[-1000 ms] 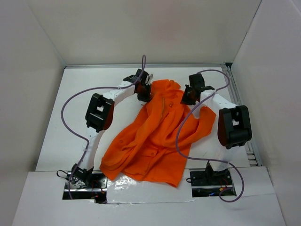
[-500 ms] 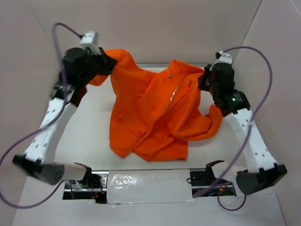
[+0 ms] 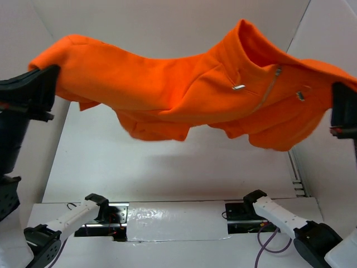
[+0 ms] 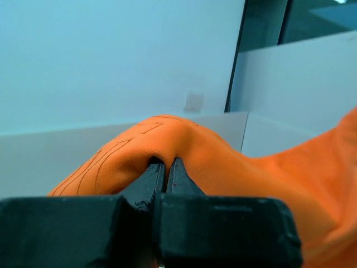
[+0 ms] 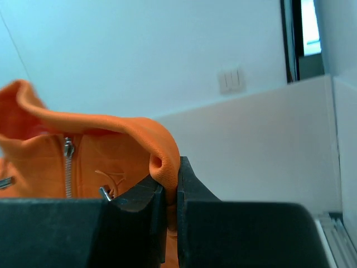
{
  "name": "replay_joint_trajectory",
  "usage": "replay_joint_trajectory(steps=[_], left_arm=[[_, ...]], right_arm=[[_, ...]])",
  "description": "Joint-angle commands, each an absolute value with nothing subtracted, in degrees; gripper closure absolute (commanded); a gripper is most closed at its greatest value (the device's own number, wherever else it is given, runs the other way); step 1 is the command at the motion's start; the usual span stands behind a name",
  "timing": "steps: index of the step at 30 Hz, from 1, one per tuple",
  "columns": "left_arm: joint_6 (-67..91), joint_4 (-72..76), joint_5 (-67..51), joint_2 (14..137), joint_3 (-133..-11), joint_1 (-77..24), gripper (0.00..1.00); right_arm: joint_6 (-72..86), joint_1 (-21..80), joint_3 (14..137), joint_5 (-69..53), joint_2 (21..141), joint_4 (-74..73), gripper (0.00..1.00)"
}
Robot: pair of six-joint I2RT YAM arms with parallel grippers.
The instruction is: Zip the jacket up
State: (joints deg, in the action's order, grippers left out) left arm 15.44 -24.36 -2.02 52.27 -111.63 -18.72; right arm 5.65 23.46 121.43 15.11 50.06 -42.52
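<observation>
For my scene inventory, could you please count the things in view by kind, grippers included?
Jacket: 1, orange, hanging stretched in the air
Grippers: 2, left gripper and right gripper, each shut on a fold of the jacket
Total: 3

Table (image 3: 167,167): white, flat, matte. Boxed in by white panels on the left, far and right sides. Metal rail (image 3: 297,180) runs along the right edge.

Near edge: white board (image 3: 184,251) laid across, with two cut-outs. Left arm base (image 3: 106,213) sits in the left one and right arm base (image 3: 248,209) in the right one. A glossy, wrinkled strip (image 3: 175,215) lies flat between them.

Jacket (image 3: 167,89) hangs above the surface, not lying on it.
</observation>
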Motion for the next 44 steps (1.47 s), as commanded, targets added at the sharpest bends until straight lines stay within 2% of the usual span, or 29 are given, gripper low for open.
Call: replay_joint_trajectory(steps=[1,6,9,11,12,15,17,18,19,20,21,22,23,24,25,29,33,36,39,40,44], left_arm=[[12.22,-22.15,-0.35,54.31,-116.01,-18.63,1.0],[10.47,-20.74,7.37,60.89,-115.15,-19.6,1.0],[10.11,-17.6,10.36,66.43,-108.74,-19.34,1.0],[11.15,-15.91,11.34,71.0,-101.89,-16.89,1.0],[14.29,-16.26,8.03,72.76,-98.12,-15.4,1.0],[21.58,-15.3,-0.76,81.1,-92.65,-8.1,1.0],[24.76,-14.85,-3.42,89.7,-90.09,-5.2,1.0],[25.39,-14.94,-3.51,92.69,-90.52,-4.49,0.96],[25.49,-16.33,-6.13,99.51,-91.83,-3.7,0.72],[26.18,-18.44,-7.28,103.15,-93.93,-2.39,0.58],[27.58,-21.59,-7.99,109.36,-100.48,-1.68,0.51],[28.82,-28.15,-8.26,111.69,-103.77,-0.36,0.48],[29.44,-29.95,-10.79,113.27,-106.32,-0.18,0.47],[29.79,-30.93,-11.51,113.64,-108.26,-0.26,0.44],[28.49,-29.11,-13.25,112.6,-107.76,1.74,0.01],[27.69,-24.26,-15.2,102.25,-101.62,2.11,0.01],[27.25,-26.8,-16.26,92.66,-97.83,1.59,0.01],[28.3,-28.04,-14.85,81.33,-89.15,-1.21,0.01],[31.1,-27.69,-15.73,69.11,-74.76,-3.25,0.01],[31.55,-27.42,-15.73,63.77,-72.45,-3.69,0.01],[35.24,-28.82,-14.85,55.65,-66.36,-5.1,0.01]], right_arm=[[3.69,23.12,124.18,15.37,53.08,-42.72,1.0],[5.27,23.29,123.05,23.54,59.75,-42.71,1.0],[5.62,21.89,117.29,26.02,65.73,-42.9,1.0],[6.85,19.44,110.34,23.05,67.5,-38.43,1.0],[8.33,18.29,103.08,21.11,68.02,-36.41,1.0],[13.07,12.84,93.12,11.36,72.84,-30.86,1.0],[14.32,10.12,89.75,6.45,80.31,-28.75,0.99],[14.5,9.41,89.04,5.02,83.38,-28.04,0.94],[14.33,8.88,89.21,3.44,89.85,-26.99,0.85],[14.5,8.35,91.82,0.64,93.57,-27.24,0.65],[15.46,7.04,94.37,0.35,100.83,-30.29,0.56],[15.9,6.51,96.92,-1.91,103.42,-32.24,0.35],[16.08,6.24,101.21,-2.19,105.19,-33.56,0.27],[16.17,6.24,101.42,-1.85,105.81,-33.49,0.01],[16.08,6.59,100.56,-1.5,104.86,-32.88,0.0],[19.59,6.86,94.23,-0.18,94.26,-29.1,0.0],[23.9,6.15,82.99,-0.7,80.98,-25.32,0.0],[27.15,6.41,70.63,2.8,68.76,-22.95,0.0],[29.09,6.5,61.92,6.4,56.36,-22.32,0.0],[29.09,6.59,60.14,7.46,50.94,-22.5,0.0],[28.74,6.94,53.71,9.23,41.06,-24.34,0.0]])
